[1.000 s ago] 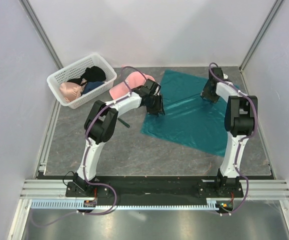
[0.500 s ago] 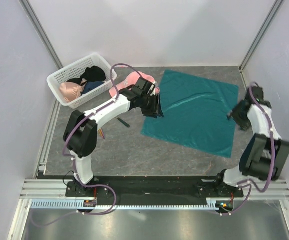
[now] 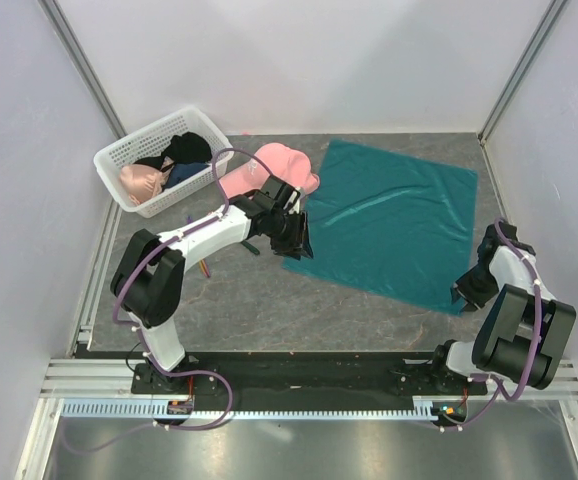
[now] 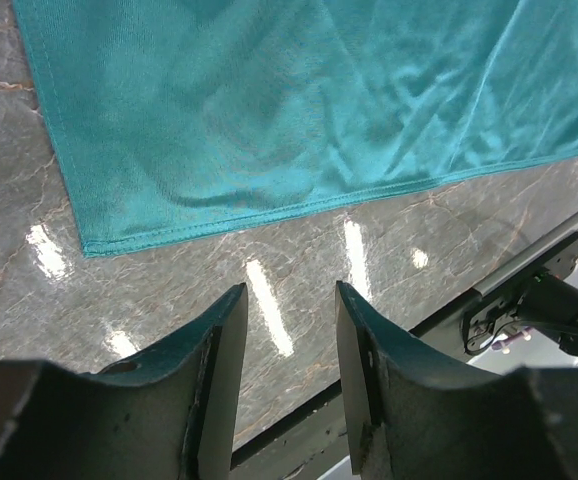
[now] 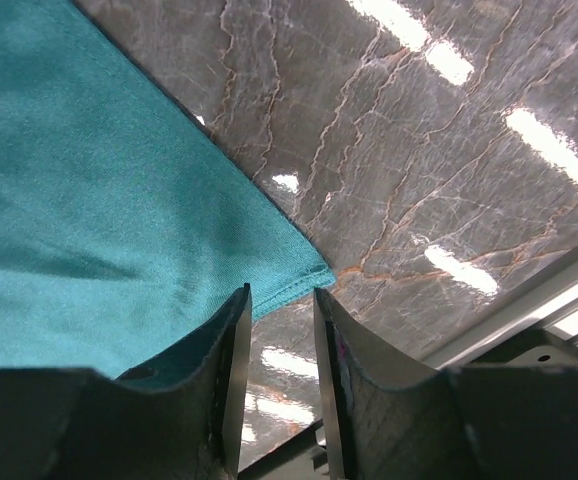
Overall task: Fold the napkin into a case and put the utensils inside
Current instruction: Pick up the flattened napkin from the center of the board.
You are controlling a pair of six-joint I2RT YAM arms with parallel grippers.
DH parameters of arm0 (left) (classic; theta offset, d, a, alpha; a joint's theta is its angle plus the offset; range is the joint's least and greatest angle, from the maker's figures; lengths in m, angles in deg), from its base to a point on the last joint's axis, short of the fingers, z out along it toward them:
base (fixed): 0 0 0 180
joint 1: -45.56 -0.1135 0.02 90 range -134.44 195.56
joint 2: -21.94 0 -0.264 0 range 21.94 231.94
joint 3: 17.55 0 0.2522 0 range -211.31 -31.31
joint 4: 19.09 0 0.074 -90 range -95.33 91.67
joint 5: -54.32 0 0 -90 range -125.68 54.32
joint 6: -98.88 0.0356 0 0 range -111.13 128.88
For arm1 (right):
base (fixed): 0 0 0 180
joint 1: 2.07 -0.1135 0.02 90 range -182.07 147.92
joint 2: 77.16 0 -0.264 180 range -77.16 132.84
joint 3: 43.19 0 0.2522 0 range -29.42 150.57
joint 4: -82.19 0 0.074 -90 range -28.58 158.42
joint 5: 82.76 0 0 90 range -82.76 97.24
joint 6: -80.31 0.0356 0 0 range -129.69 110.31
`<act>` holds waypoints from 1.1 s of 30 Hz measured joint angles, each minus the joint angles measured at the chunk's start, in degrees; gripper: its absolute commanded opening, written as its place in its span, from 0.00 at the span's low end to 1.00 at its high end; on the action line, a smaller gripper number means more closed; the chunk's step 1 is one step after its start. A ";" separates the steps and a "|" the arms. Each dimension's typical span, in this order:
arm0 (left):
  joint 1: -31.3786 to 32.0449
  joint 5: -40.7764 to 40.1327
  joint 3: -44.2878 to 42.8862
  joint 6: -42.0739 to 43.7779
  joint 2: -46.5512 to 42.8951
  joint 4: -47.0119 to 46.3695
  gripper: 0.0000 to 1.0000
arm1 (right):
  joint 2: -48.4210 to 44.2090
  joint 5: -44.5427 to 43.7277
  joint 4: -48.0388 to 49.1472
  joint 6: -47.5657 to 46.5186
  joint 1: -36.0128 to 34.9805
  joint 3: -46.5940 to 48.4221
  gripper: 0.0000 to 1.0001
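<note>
The napkin (image 3: 389, 228) lies spread flat as one open teal sheet on the right half of the table; no case is in view. My left gripper (image 3: 297, 246) hovers at its near-left corner (image 4: 83, 248), jaws open and empty (image 4: 289, 295). My right gripper (image 3: 466, 296) sits at the near-right corner (image 5: 327, 268), open, with the napkin's corner between its fingertips (image 5: 281, 295). Of the utensils, a dark handle (image 3: 251, 248) pokes out beside the left arm, and a thin orange-and-purple piece (image 3: 204, 268) lies under its forearm.
A white basket (image 3: 119, 160) of clothes stands at the back left, with a pink cap (image 3: 269, 162) next to it. Enclosure walls close in on both sides. A metal rail (image 3: 309, 378) runs along the near edge.
My right arm swung from the napkin's far-right corner to its near-right corner and its jaws narrowed. My left gripper slid nearer along the left edge. The napkin now lies fully spread.
</note>
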 measured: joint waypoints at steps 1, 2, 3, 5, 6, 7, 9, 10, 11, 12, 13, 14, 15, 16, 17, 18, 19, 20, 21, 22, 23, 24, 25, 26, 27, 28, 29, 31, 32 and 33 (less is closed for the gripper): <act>-0.04 0.04 0.00 0.02 0.00 -0.04 0.47 | 0.02 -0.02 0.20 0.46 0.00 -0.20 0.38; -0.04 0.07 0.00 0.02 0.00 -0.20 0.47 | 0.11 -0.02 0.35 0.79 0.00 -0.31 0.38; -0.17 0.07 0.00 0.02 0.00 -0.31 0.47 | 0.31 -0.02 0.70 1.18 0.00 -0.39 0.38; -0.44 0.20 -0.02 0.04 0.00 -0.31 0.47 | 0.94 -0.02 1.64 1.88 0.00 -0.52 0.38; -0.57 0.33 -0.04 0.04 0.00 -0.33 0.48 | 1.42 -0.02 2.19 2.14 0.00 -0.68 0.39; -0.81 0.70 -0.09 0.04 0.00 -0.33 0.48 | 1.75 -0.02 2.60 2.36 0.00 -0.92 0.39; -1.29 1.25 -0.11 0.07 0.00 -0.33 0.51 | 2.12 0.00 3.54 2.86 0.00 -1.66 0.40; -1.46 1.36 -0.11 0.11 0.00 -0.33 0.51 | 2.14 0.00 3.93 3.02 0.00 -2.01 0.40; -1.68 1.44 -0.11 0.13 0.00 -0.28 0.52 | 2.14 0.02 4.17 3.26 0.00 -2.19 0.40; -1.92 1.51 -0.11 0.33 0.00 -0.28 0.52 | 2.14 0.09 4.42 3.45 0.00 -2.27 0.39; -2.05 1.51 -0.11 0.46 0.00 -0.28 0.53 | 2.16 0.11 4.74 3.56 0.00 -2.38 0.39; -2.25 1.51 -0.11 0.55 0.00 -0.28 0.53 | 2.14 0.13 4.94 3.67 0.02 -2.54 0.38; -2.38 1.44 -0.09 0.59 0.00 -0.17 0.54 | 2.05 0.13 5.14 3.82 0.04 -2.71 0.37; -2.45 1.22 -0.02 0.61 -0.02 -0.04 0.54 | 1.97 0.17 5.27 3.89 0.07 -2.82 0.35; -2.54 0.98 0.17 0.61 -0.15 0.11 0.54 | 1.95 0.24 5.44 3.93 0.07 -2.93 0.34; -2.58 0.61 0.42 0.61 -0.26 0.31 0.54 | 1.88 0.52 5.64 4.09 0.07 -3.06 0.32; -2.58 -0.15 0.90 0.61 -0.48 0.48 0.54 | 1.77 0.59 5.77 4.11 0.07 -3.15 0.30; -2.58 -0.70 1.49 0.59 -0.74 0.68 0.56 | 1.51 0.81 6.05 4.31 0.07 -3.39 0.27; -2.62 -1.70 2.10 0.57 -0.98 0.90 0.56 | 1.07 0.94 6.34 4.42 0.11 -3.69 0.20; -2.62 -2.47 2.67 0.55 -1.16 1.03 0.57 | 0.55 1.01 6.71 4.59 0.11 -4.07 0.18; -2.62 -3.45 3.26 0.50 -1.36 1.14 0.58 | 0.15 1.03 6.99 4.68 0.11 -4.33 0.17; -2.62 -4.28 3.65 0.46 -1.44 1.29 0.59 | -0.24 1.16 7.34 4.92 0.11 -4.63 0.14; -2.62 -5.60 4.09 0.35 -1.49 1.53 0.59 | -0.55 1.29 7.61 5.03 0.11 -4.83 0.11; -2.62 -6.43 4.31 0.22 -1.49 1.77 0.59 | -0.72 1.38 7.74 5.14 0.11 -4.92 0.08; -2.62 -7.41 4.55 -0.02 -1.49 2.05 0.59 | -0.74 1.44 7.85 5.14 0.11 -4.96 0.03; -2.62 -8.22 4.59 -0.24 -1.49 2.36 0.58 | -0.76 1.53 7.96 5.22 0.11 -4.96 0.00; -2.62 -8.92 4.59 -0.52 -1.44 2.38 0.58 | -0.83 1.68 8.04 5.29 0.11 -4.96 0.00; -2.62 -9.90 4.55 -0.94 -1.27 2.34 0.58 | -0.85 1.79 8.00 5.22 0.11 -4.96 0.00; -2.62 -10.38 4.42 -1.18 -0.94 2.32 0.56 | -0.90 1.84 8.00 5.14 0.11 -4.96 0.00; -2.62 -10.93 4.26 -1.40 -0.46 2.29 0.55 | -0.94 1.84 8.00 5.09 0.11 -4.96 0.00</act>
